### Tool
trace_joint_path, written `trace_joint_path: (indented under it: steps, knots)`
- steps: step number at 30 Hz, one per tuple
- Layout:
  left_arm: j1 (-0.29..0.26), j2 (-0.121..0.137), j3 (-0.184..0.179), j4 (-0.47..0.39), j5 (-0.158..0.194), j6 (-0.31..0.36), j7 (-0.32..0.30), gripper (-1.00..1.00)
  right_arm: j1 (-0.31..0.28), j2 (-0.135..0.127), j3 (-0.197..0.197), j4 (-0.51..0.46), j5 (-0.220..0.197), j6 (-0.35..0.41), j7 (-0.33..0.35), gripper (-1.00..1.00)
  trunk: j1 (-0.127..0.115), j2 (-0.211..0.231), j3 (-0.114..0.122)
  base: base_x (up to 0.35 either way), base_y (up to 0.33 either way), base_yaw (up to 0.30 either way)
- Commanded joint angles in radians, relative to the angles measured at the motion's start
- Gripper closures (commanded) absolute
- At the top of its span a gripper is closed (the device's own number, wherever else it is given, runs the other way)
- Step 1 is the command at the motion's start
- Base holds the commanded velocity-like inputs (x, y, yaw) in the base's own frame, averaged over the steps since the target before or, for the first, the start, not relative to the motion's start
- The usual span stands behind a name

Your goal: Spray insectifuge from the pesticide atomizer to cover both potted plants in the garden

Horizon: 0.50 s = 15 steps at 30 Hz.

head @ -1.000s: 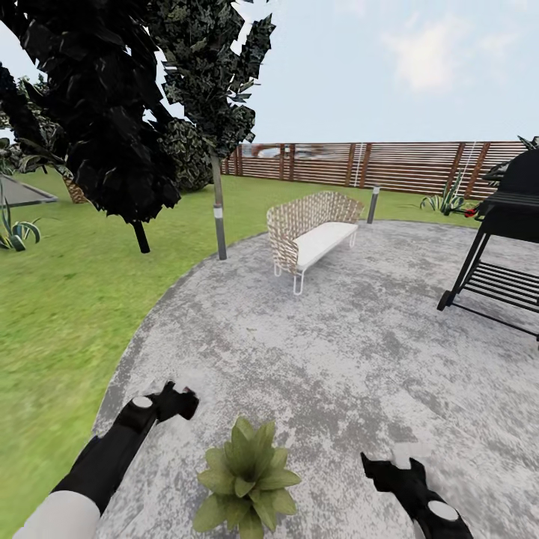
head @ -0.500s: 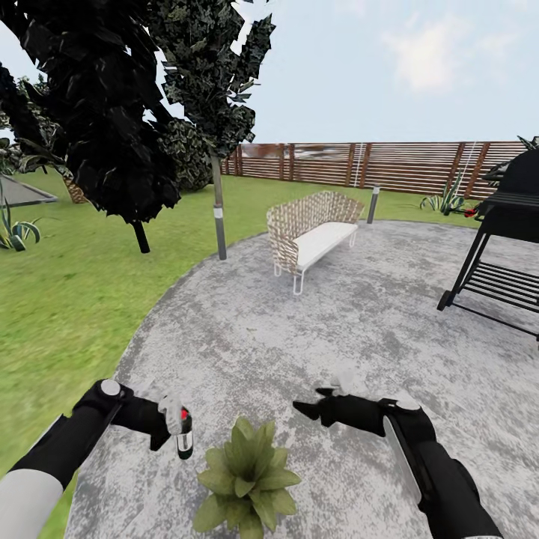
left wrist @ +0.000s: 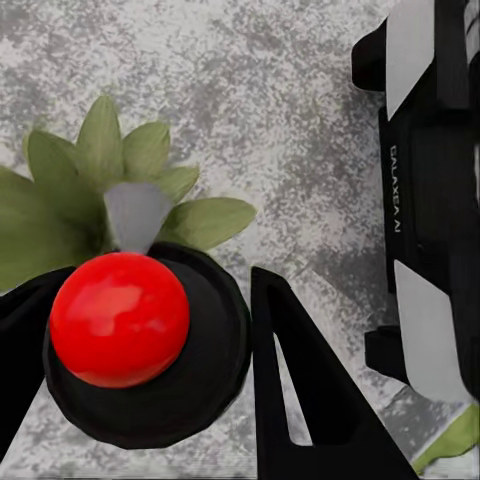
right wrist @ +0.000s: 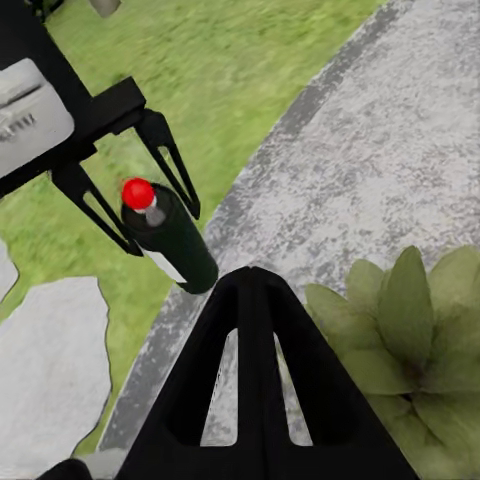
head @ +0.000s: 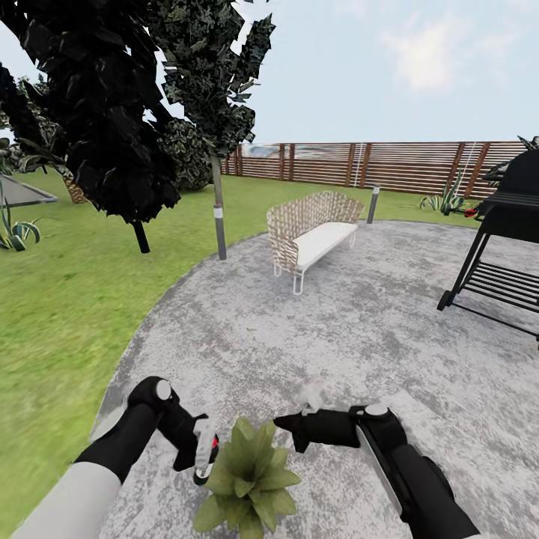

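Fingers of the left gripper are closed around the dark cylindrical pesticide atomizer with a red round cap, holding it at the ten-o'clock edge of the low potted plant with broad pointed green leaves, just beside its outer leaves. From the left wrist, the atomizer's red cap sits between the black fingers, with the plant's leaves spreading right behind it on the grey speckled paving. The right wrist view looks across at the atomizer gripped between the left gripper's black fingers, near the border of paving and green lawn, with the plant close by.

Fingers of the right gripper point toward nine o'clock, just off the plant's one-o'clock side; from the right wrist they appear pressed together into one black wedge with nothing between them.

On the paving toward twelve o'clock stands a wicker sofa with a white cushion. A black grill on a wheeled frame stands at two o'clock. The brown slatted wooden fence runs behind them, and a dark-leaved tree rises at ten o'clock on the lawn.
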Motion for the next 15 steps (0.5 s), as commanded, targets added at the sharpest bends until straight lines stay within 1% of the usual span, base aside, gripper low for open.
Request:
trace_joint_path:
  steps: [1, 3, 4, 5, 6, 7, 9, 15]
  knots:
    - [-0.001, -0.005, -0.002, -0.001, -0.01, 0.006, -0.007, 1.0, -0.001, 0.0, 0.017, -0.001, 0.002, 0.005, 0.003, 1.0, 0.0, -0.001, -0.001, 0.0, 0.0, 0.0]
    - [-0.001, -0.017, -0.002, -0.001, -0.018, 0.005, -0.011, 1.0, -0.001, 0.0, 0.043, -0.001, 0.002, 0.005, 0.002, 1.0, 0.0, -0.001, -0.001, 0.0, 0.0, 0.0]
    - [-0.001, -0.024, -0.002, -0.002, -0.02, 0.005, -0.012, 1.0, -0.001, 0.0, 0.048, -0.001, 0.002, 0.005, 0.003, 1.0, 0.0, -0.001, -0.001, 0.0, 0.0, 0.0]
    - [-0.002, -0.048, -0.002, -0.002, -0.021, 0.002, -0.013, 1.0, -0.001, 0.001, 0.054, -0.001, 0.002, 0.005, 0.002, 1.0, 0.0, -0.001, -0.001, 0.0, 0.0, 0.0]
    - [-0.002, -0.067, -0.002, -0.002, -0.021, -0.001, -0.013, 1.0, -0.001, 0.003, 0.056, -0.001, 0.002, 0.005, 0.002, 1.0, 0.0, -0.001, -0.001, 0.0, 0.0, 0.0]
    - [-0.002, -0.072, -0.002, -0.002, -0.021, -0.002, -0.013, 1.0, -0.001, 0.004, 0.057, -0.001, 0.002, 0.005, 0.002, 1.0, 0.0, -0.001, -0.001, 0.0, 0.0, 0.0]
    - [-0.002, -0.093, -0.002, -0.002, -0.022, -0.003, -0.013, 1.0, -0.001, 0.005, 0.057, -0.001, 0.002, 0.005, 0.003, 1.0, 0.0, -0.001, -0.001, 0.0, 0.0, 0.0]
    - [-0.002, -0.135, -0.002, -0.003, -0.022, -0.004, -0.013, 1.0, -0.001, 0.007, 0.058, -0.003, 0.002, 0.005, 0.003, 1.0, 0.0, -0.001, -0.001, 0.0, 0.0, 0.0]
